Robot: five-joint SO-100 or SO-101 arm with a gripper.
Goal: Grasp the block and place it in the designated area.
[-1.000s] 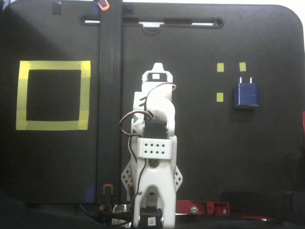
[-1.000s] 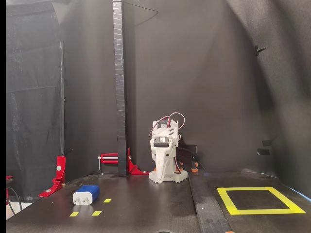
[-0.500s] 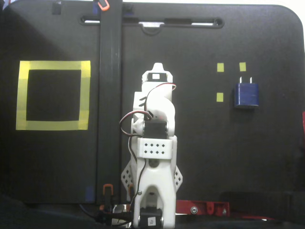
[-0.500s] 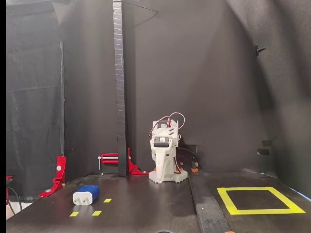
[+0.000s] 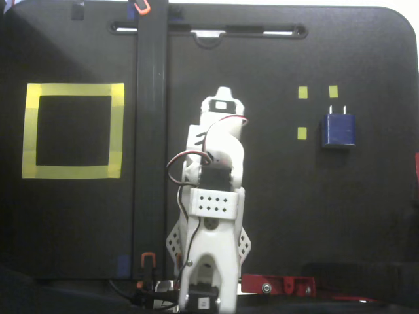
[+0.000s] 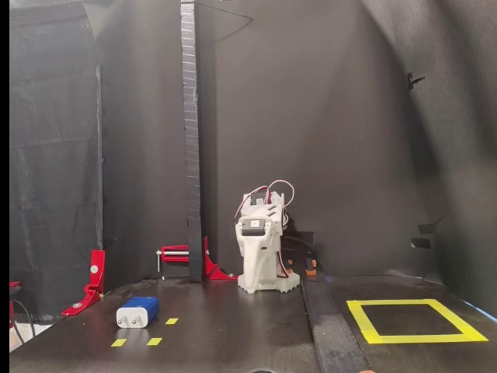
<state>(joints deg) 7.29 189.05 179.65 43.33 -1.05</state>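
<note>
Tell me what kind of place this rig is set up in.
Probably a home-made robot test booth, not a kitchen or workshop floor: a black tabletop with black backdrop walls, a white 3D-printed arm fastened by red clamps, and yellow tape markings, including a large square outline, near a small dark blue plug-like block.

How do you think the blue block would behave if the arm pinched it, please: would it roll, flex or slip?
The block looks like a hard, boxy plastic shell lying flat, so it probably stays put and won't roll or flex. Its glossy rounded sides may slip a little in a pinch. The two short prongs at one end look rigid and could catch on the table if pushed.
</note>
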